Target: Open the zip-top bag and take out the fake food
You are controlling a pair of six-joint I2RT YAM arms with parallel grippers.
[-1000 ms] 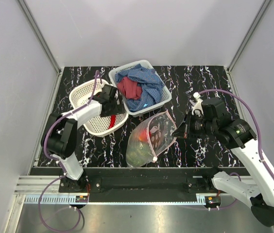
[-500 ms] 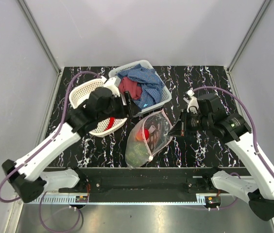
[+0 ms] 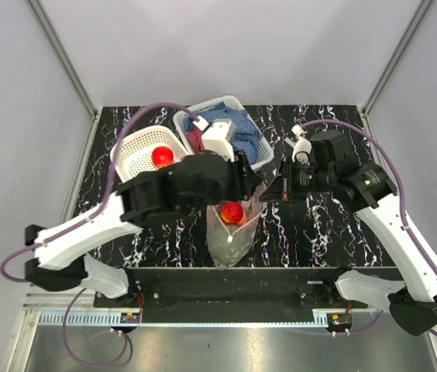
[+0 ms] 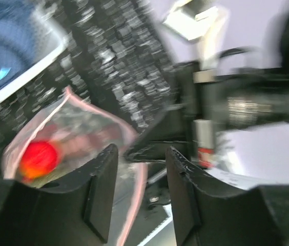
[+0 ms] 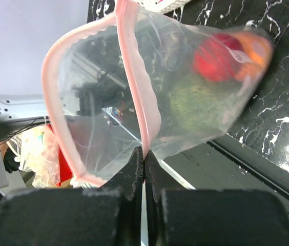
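1. The zip-top bag (image 3: 234, 232) is at the middle of the black marbled table (image 3: 319, 232), just in front of the rear basket (image 3: 261, 157). Its mouth points toward the baskets and its closed end toward the near edge.
2. The right gripper (image 5: 144, 154) has its fingers pressed together on the bag's pink rim. It pinches one lip, and the mouth gapes wide beside it.
3. The left gripper (image 4: 142, 151) hangs over the bag's mouth with its jaws standing apart. The pink rim shows in the gap between them. That view is too blurred to tell whether either finger touches the plastic.
4. Fake food inside the bag: a red fruit (image 3: 232, 211), an orange fruit (image 5: 255, 47) beside it, and a greenish mass (image 5: 201, 100) at the closed end that cannot be made out.
5. Another red fruit (image 3: 162, 156) lies in the left basket (image 3: 129, 147).
6. The rear basket holds a blue cloth (image 3: 235, 124) and a red cloth (image 3: 196, 139).
7. Writing: a small red-and-white label (image 4: 202, 148) shows on the right arm's hardware in the left wrist view, too blurred to read.
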